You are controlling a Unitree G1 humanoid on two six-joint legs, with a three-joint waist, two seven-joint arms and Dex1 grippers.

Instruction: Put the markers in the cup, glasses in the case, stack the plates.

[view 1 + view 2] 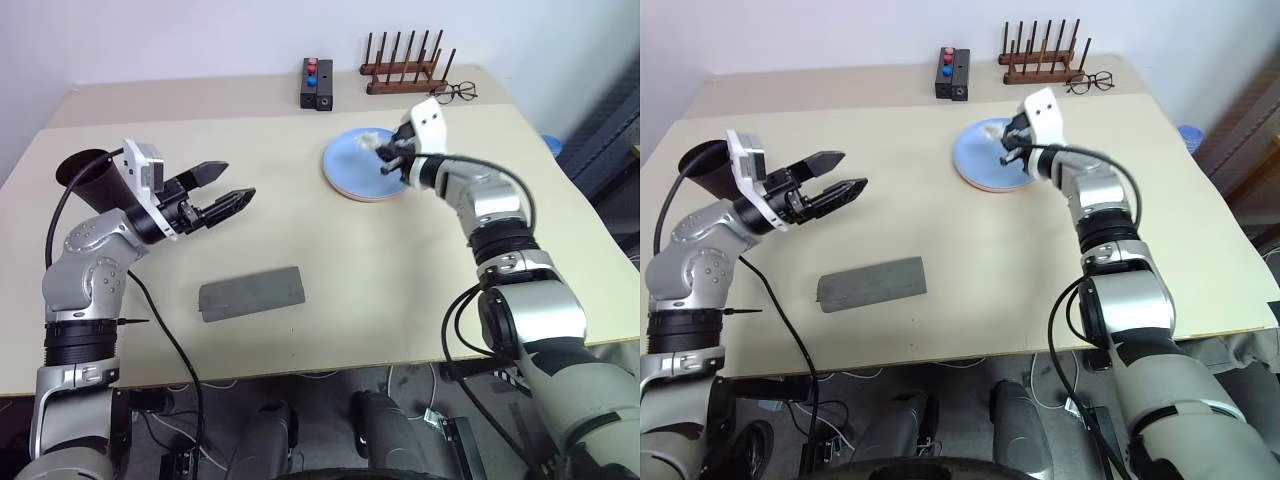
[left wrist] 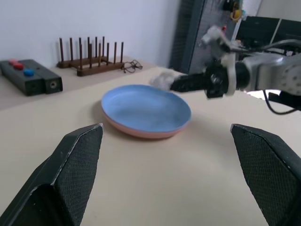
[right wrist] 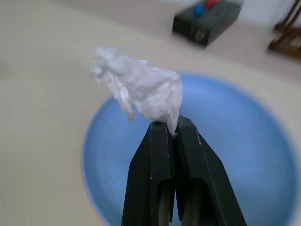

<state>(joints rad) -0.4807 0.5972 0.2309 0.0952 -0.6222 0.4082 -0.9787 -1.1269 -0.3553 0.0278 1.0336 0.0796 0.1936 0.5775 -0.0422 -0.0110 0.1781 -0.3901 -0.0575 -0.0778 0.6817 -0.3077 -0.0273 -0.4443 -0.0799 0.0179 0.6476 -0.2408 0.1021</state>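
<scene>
head views: plates (image 1: 360,172) stacked just right of centre, blue on pink; grey case (image 1: 251,294) near centre; cup (image 1: 95,180) far left.
left wrist: left gripper (image 2: 174,174) jaws wide, empty.
right wrist: right gripper (image 3: 171,123) pinching white tissue wad (image 3: 138,89) over blue plate.
handling: tissue soft, featherlight; plates rigid, slick, grab at rim.

beige table (image 1: 400,280): black cup (image 1: 95,180), grey case (image 1: 251,293), stacked plates (image 1: 350,170), button box (image 1: 317,83), peg rack (image 1: 405,70), spectacles (image 1: 455,92).
</scene>
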